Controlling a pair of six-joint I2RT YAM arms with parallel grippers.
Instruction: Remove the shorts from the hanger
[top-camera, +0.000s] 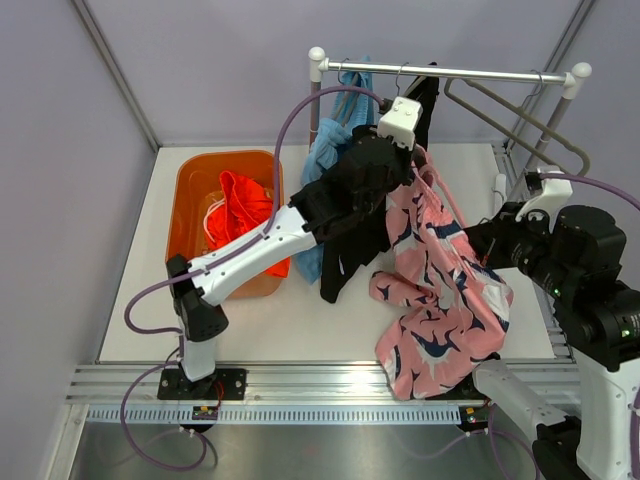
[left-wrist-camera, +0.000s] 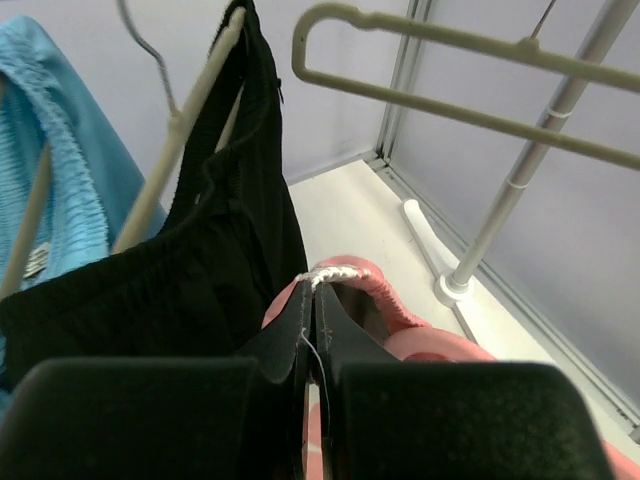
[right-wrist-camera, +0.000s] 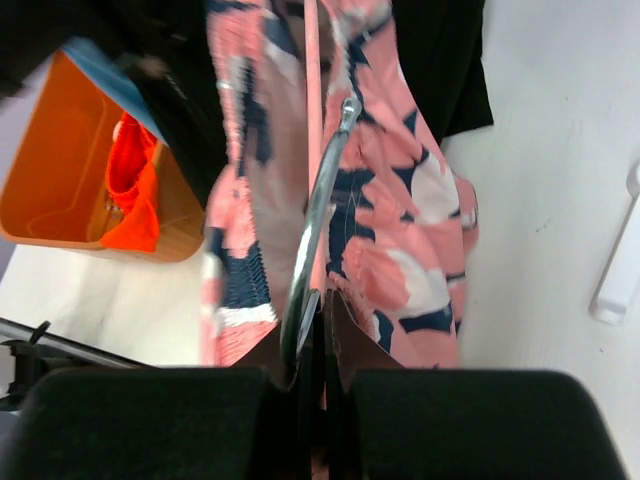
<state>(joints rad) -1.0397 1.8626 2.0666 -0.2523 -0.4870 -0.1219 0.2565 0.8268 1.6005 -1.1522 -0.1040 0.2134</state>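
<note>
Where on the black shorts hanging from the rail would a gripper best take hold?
Probably the loose lower leg of the black shorts, approached low from the near side. It hangs free below the beige hanger. The top is hung on that hanger and crowded by the blue shorts beside it.
</note>
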